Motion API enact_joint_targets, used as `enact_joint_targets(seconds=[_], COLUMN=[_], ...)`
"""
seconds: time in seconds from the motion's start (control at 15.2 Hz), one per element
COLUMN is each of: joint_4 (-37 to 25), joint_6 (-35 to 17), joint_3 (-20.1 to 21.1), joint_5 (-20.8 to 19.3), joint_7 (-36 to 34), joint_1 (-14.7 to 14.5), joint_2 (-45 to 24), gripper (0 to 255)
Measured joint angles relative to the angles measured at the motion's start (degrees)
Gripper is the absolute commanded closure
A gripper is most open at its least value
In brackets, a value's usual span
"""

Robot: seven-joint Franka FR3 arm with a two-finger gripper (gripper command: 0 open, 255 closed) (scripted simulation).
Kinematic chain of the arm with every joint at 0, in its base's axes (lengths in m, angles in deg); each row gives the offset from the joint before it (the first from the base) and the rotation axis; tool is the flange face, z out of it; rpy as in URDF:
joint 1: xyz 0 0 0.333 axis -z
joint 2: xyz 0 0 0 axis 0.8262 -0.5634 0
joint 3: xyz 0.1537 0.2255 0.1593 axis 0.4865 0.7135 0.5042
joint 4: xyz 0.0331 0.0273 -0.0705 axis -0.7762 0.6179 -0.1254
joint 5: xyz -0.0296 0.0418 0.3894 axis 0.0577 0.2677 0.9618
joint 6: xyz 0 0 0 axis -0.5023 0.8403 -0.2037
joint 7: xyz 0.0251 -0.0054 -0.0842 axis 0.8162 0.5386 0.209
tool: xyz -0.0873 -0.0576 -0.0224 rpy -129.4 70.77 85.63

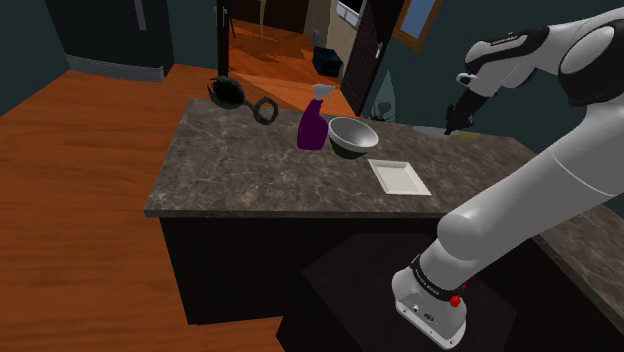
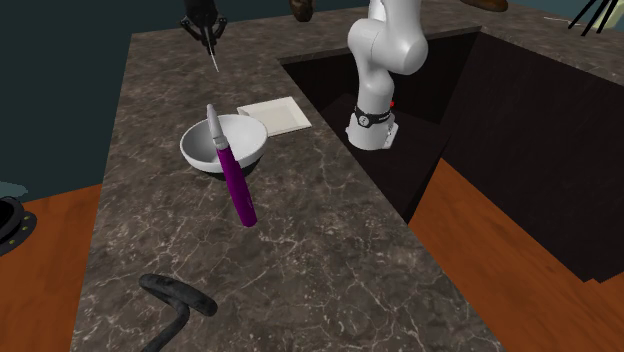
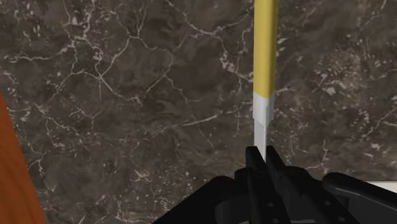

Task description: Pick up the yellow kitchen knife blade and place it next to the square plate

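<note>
Shoulder view: the dark veined stone countertop [image 1: 250,170] has plenty of bare surface at its near left. Its far half carries a black kettle [image 1: 228,92], a purple spray bottle [image 1: 315,120], a grey round bowl [image 1: 352,135] and the square white plate [image 1: 398,176], which lies close to the near edge. I see open stone between the plate and the far right corner. The white arm [image 1: 540,170] rises from the dark stand [image 1: 360,290] and bends back over that corner. The black gripper [image 1: 452,125] points down there, well apart from the plate.

Second exterior view: the gripper [image 2: 208,36] hangs near the counter's far edge with the thin knife [image 2: 213,55] pointing straight down from it. I cannot tell whether the tip touches the stone. Bare counter lies between it and the plate [image 2: 275,115], with the bowl [image 2: 223,145] and the bottle [image 2: 235,175] nearer the camera. A black curved handle [image 2: 175,295] lies close to the front edge.

Wrist view: the fingers [image 3: 254,167] are pressed together on the white end of the yellow-handled kitchen knife [image 3: 265,57], with the yellow part reaching away from the gripper [image 3: 261,159]. Beneath is veined stone, and a strip of orange wooden floor [image 3: 13,172] shows past the counter's edge.
</note>
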Motion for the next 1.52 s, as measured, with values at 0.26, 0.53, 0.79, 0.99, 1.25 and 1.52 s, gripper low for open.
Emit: enact_joint_targets(seconds=[0.26, 0.53, 0.79, 0.99, 1.25, 1.52], joint_4=[-3.8, -2.3, -0.4, 1.1, 2.2, 3.6], joint_6=[-0.2, -2.8, -5.7, -7.9, -10.5, -13.3], joint_3=[-3.6, -4.1, -4.2, -4.3, -4.2, -3.9], joint_5=[3.9, 5.3, 6.7, 7.8, 10.0, 12.2], joint_7=[7.0, 8.5, 9.6, 10.6, 12.2, 14.0], joint_1=[1.4, 1.7, 1.7, 1.9, 2.2, 2.5], joint_2=[-5.7, -7.3, -8.9, -10.1, -12.4, -14.5], gripper=[255, 255, 255, 255, 255, 255])
